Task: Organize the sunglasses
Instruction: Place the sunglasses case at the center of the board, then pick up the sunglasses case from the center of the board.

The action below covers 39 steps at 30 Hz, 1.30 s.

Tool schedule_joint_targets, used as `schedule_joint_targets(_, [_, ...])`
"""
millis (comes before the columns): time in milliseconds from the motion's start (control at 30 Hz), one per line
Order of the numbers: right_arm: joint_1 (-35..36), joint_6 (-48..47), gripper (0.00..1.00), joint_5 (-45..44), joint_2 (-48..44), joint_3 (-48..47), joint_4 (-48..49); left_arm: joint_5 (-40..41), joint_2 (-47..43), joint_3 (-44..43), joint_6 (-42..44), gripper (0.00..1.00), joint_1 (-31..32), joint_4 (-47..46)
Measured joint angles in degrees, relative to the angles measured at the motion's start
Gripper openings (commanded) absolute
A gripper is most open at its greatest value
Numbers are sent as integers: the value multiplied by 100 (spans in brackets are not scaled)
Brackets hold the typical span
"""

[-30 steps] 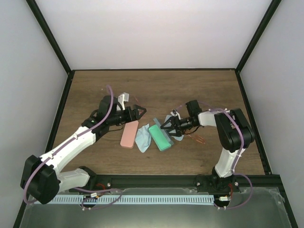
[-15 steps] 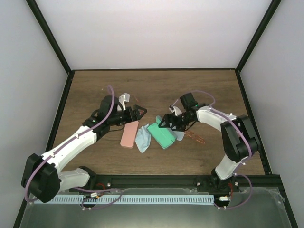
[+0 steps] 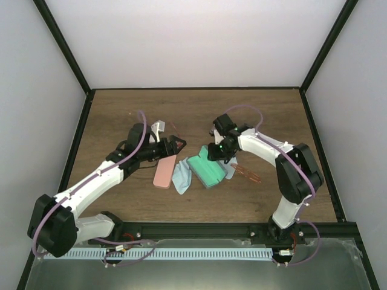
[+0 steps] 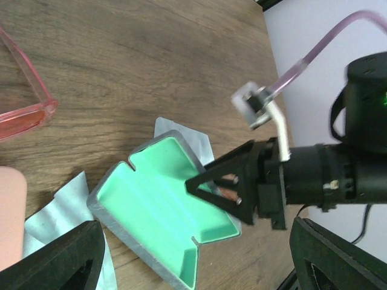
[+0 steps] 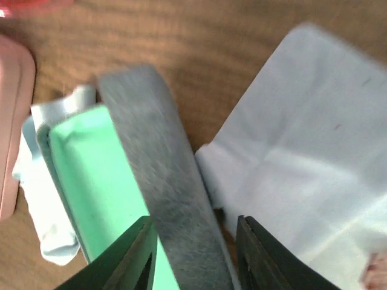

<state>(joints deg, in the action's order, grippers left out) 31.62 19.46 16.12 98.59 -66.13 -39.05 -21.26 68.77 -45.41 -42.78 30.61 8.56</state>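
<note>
- Right gripper (image 5: 193, 244) narrow, astride case (image 5: 175, 193) wall; grip unclear.
- Left gripper (image 3: 176, 144) wide, hovering.
- Orange sunglasses (image 3: 245, 174) just right of case; pink pair (image 4: 24, 106) farther left.
- Best: pinch wall squarely, keeping case open.

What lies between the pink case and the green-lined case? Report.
A light blue cloth, between pink case and green-lined case; top view shows it.
</note>
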Motion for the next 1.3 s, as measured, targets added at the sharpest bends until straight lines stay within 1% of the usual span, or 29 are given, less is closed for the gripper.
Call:
schedule_joint_targets(133, [-7, -42, 35, -466, 76, -581, -212, -2, 2, 59, 9, 86, -61, 9])
schedule_joint_targets(300, [-2, -127, 34, -730, 310, -1451, -339, -11, 37, 63, 52, 86, -138, 9])
schedule_joint_targets(333, [-4, -153, 38, -745, 393, -1611, -345, -24, 50, 63, 61, 86, -157, 9])
schedule_joint_targets(400, [-2, -184, 55, -780, 557, -1834, -361, -50, 76, 63, 76, 86, -199, 9])
schedule_joint_targets(433, [-2, -214, 58, -791, 625, -1878, -348, -66, 90, 63, 87, 86, -219, 9])
schedule_joint_targets(500, [-11, -195, 59, -807, 669, -1851, -367, -74, 116, 63, 105, 84, -245, 11])
schedule_joint_targets(567, [-59, -179, 59, -761, 629, -1744, -369, -72, 140, 63, 122, 79, -262, 13])
schedule_joint_targets(633, [-111, -140, 60, -691, 483, -1537, -354, -72, 208, 42, 146, 76, -264, 13])
schedule_joint_targets(733, [-225, -129, 67, -601, 98, -1088, -284, -94, 584, -247, 284, 75, -267, 57])
schedule_joint_targets(800, [-271, -164, 68, -501, -157, -826, -273, -101, 841, -446, 321, 75, -269, 44])
schedule_joint_targets(1000, [-291, -258, 67, -101, -267, -225, -81, -153, 1014, -638, 387, 75, -273, 4])
schedule_joint_targets(1033, [-291, -264, 66, -39, -264, -109, -70, -155, 1014, -638, 389, 75, -273, 4])
schedule_joint_targets(1067, [-286, -273, 64, 17, -260, -24, -72, -155, 1014, -636, 389, 75, -273, 7])
schedule_joint_targets(1167, [-286, -330, 48, 81, -192, 42, -61, -151, 986, -599, 385, 75, -273, 4])
schedule_joint_targets(1200, [-289, -348, 44, 96, -164, 42, -35, -151, 962, -573, 382, 75, -273, 2])
schedule_joint_targets(1300, [-293, -367, 42, 125, -92, 42, -7, -142, 881, -492, 380, 75, -273, 13])
